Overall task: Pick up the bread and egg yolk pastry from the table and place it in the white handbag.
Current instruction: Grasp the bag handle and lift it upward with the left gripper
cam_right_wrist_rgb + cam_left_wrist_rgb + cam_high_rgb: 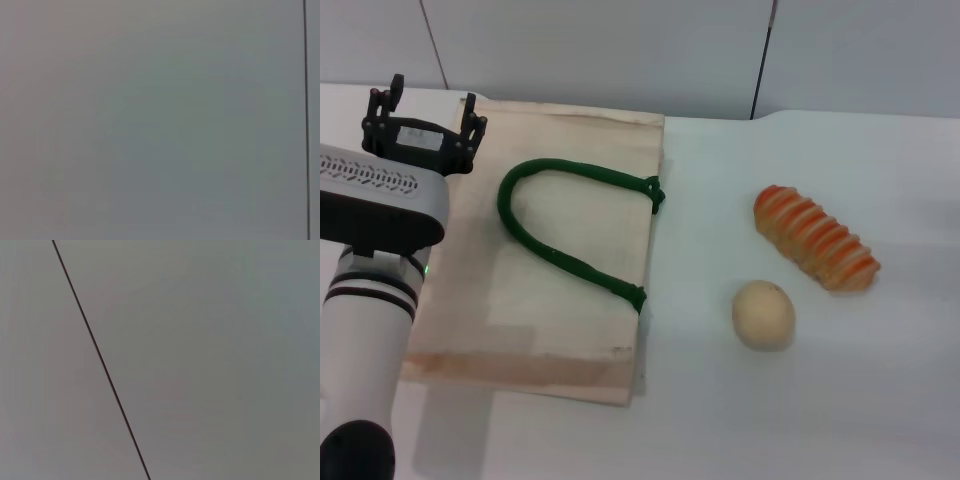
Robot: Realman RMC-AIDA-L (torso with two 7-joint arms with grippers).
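The white handbag lies flat on the table at the left, its dark green loop handle on top. The striped orange and cream bread lies to the right of the bag. The round beige egg yolk pastry sits just in front of the bread, nearer the bag. My left gripper is open and empty, raised above the bag's far left corner. My right gripper is out of view. Both wrist views show only a plain grey wall with a dark seam.
A grey panelled wall stands behind the table's far edge. The bag's near edge lies close to the table's front.
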